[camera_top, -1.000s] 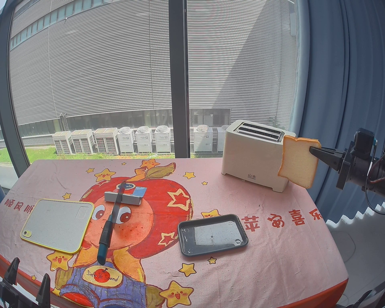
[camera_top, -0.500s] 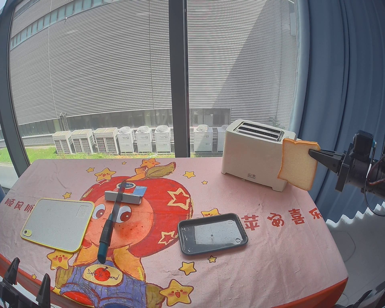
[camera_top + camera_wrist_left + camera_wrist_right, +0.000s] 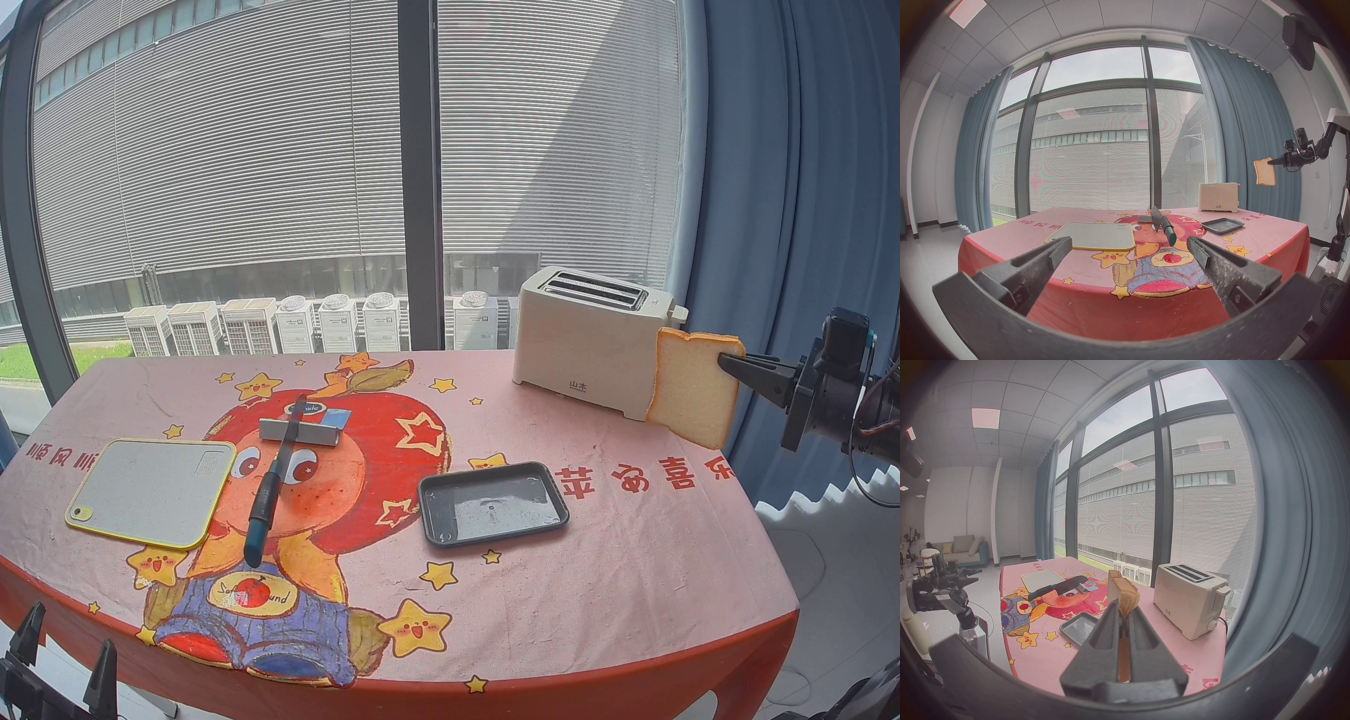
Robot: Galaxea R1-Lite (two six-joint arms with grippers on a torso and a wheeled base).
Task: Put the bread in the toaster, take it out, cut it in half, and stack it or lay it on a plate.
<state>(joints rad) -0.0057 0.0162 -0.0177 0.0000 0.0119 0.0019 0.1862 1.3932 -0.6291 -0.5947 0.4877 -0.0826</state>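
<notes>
A slice of bread (image 3: 692,384) hangs upright in the air off the table's right edge, just right of the white toaster (image 3: 581,347). My right gripper (image 3: 727,361) is shut on the slice's upper right corner; the right wrist view shows the bread (image 3: 1124,594) pinched between its fingers (image 3: 1101,636). The toaster (image 3: 1186,599) has both top slots empty. A dark rectangular plate (image 3: 492,502) lies empty mid-table. My left gripper (image 3: 1128,243) stands open off the table's front left corner, holding nothing.
A yellow-rimmed cutting board (image 3: 150,478) lies at the left of the table. A blue-handled knife (image 3: 267,497) rests with its blade on a grey block (image 3: 300,431). A blue curtain (image 3: 797,187) hangs close behind the right arm.
The head camera has moved, so the table sits higher and farther in view. My right gripper still holds the bread beside the toaster; the left gripper has moved back from the table.
</notes>
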